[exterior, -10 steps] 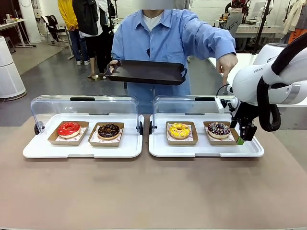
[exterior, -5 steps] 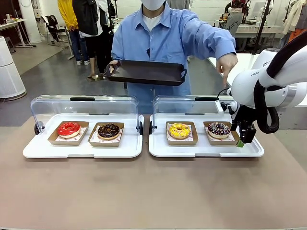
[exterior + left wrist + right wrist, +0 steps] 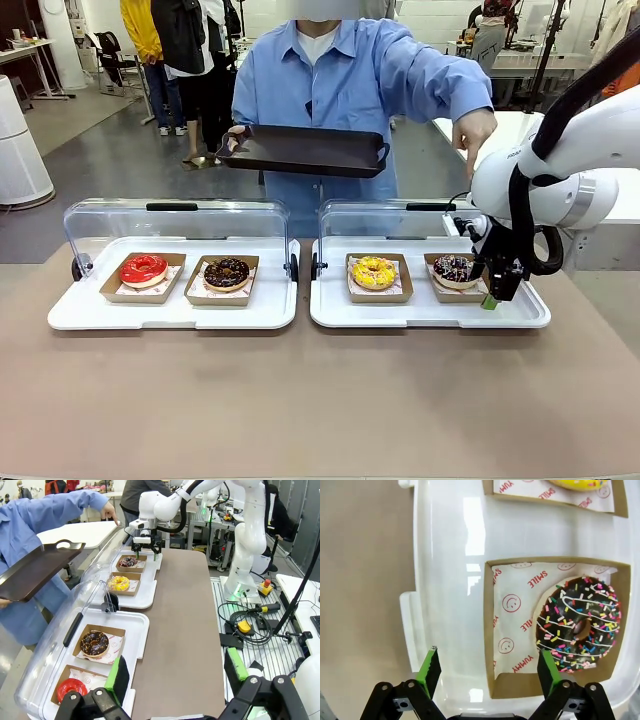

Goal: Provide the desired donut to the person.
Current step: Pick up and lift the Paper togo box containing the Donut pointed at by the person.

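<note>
The sprinkle donut (image 3: 579,626) sits in its brown box (image 3: 489,630) on the white tray (image 3: 520,312). The right gripper (image 3: 488,672) hangs just beside the donut, over the box's edge, fingers spread wide, holding nothing.

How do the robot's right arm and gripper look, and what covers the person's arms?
The right arm is white and rounded, with a black cable looping beside it. The right gripper is black with green pads. The person wears light blue long sleeves.
</note>
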Robot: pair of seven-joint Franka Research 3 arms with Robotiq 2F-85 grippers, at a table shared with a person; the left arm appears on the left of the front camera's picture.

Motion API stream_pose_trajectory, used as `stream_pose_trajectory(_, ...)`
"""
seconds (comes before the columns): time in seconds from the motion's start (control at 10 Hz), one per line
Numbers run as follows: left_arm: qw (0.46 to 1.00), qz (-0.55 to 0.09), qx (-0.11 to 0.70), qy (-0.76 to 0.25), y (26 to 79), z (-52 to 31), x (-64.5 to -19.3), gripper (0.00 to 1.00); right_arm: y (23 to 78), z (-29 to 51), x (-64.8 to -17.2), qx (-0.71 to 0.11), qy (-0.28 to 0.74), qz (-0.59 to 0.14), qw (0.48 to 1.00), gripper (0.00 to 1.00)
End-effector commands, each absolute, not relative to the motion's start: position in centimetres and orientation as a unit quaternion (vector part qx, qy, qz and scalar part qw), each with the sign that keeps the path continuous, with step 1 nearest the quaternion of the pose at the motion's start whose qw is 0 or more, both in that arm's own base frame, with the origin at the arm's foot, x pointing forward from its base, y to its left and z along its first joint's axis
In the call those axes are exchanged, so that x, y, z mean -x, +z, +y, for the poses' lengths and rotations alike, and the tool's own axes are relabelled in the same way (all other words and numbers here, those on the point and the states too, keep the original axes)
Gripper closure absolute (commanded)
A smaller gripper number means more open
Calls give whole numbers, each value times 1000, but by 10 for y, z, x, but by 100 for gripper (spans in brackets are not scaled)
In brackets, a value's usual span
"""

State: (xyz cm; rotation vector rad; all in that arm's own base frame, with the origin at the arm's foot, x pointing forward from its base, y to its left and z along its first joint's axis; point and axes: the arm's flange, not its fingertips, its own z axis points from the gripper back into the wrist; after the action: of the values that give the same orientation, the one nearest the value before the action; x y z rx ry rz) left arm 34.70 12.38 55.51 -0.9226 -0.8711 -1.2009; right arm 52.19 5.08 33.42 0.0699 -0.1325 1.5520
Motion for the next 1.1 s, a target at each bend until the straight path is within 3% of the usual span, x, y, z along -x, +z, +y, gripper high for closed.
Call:
stream_pose_trajectory(0.0,639,-384,405,-529,557,124,-347,0,333,47,-528,-39,700,-58,711,0)
stream_pose_trajectory(1.0,639,-384,405,-529,557,124,-347,0,328,46,-518,-34,701,-23,712,0)
